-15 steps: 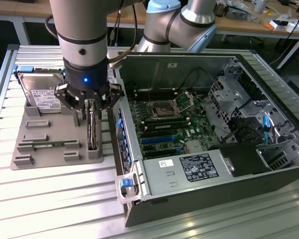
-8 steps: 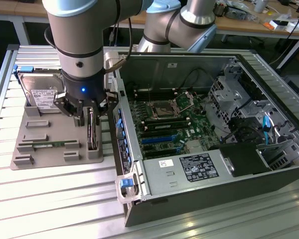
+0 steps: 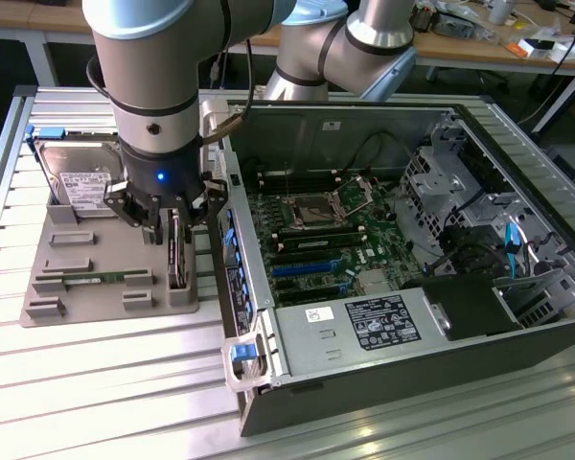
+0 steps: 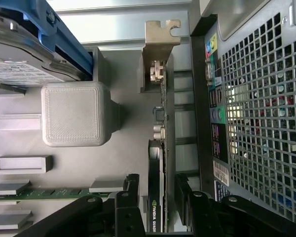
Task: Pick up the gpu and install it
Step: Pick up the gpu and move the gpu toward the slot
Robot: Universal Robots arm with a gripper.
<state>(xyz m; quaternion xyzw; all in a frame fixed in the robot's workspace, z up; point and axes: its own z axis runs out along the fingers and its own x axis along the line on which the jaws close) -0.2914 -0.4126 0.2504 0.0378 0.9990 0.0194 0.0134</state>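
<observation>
One step is in hand: the pick-up. Your black-fingered gripper hangs released over the gpu, a thin dark card with a silvery end bracket. The card stands on edge in the grey plastic holder tray, left of centre in the exterior frame. The wrist view adds detail: fingers straddle the card, apparently with gaps on both sides. Closing, I judge, calls for a square, centred squeeze.

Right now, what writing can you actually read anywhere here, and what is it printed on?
"NVIDIA QUAD", cut off at the picture's edge: on the edge of the gpu.
"85", as far as it reads: on the white sticker on the computer case.
Too small to read: the power supply label and the hard drive label.
</observation>
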